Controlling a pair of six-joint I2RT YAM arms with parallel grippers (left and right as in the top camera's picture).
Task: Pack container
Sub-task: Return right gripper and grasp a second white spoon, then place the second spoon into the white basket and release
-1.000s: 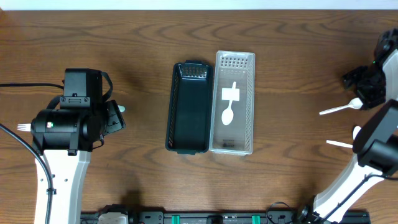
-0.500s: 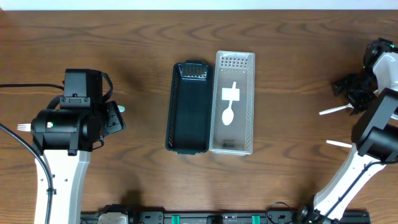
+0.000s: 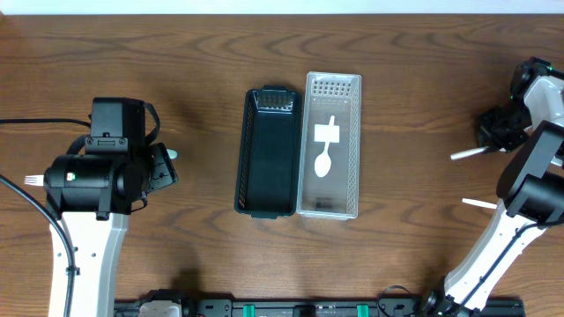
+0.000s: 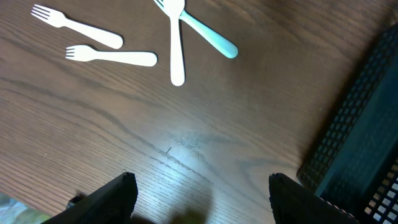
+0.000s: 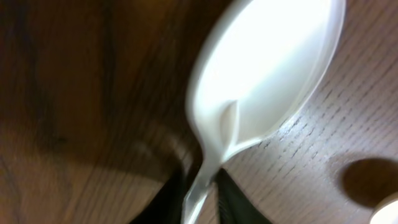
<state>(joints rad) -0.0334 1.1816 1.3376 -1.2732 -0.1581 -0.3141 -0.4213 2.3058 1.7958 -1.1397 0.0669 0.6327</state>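
White plastic spoon, smooth glossy bowl, thin neck pinched in the clenched right gripper.

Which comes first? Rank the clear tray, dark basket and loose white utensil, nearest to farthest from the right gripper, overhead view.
1. Loose white utensil, close by the right gripper, far right.
2. Clear tray, centre.
3. Dark basket, left of the tray.

Blurred white spoon, bowl tip beyond the top edge.
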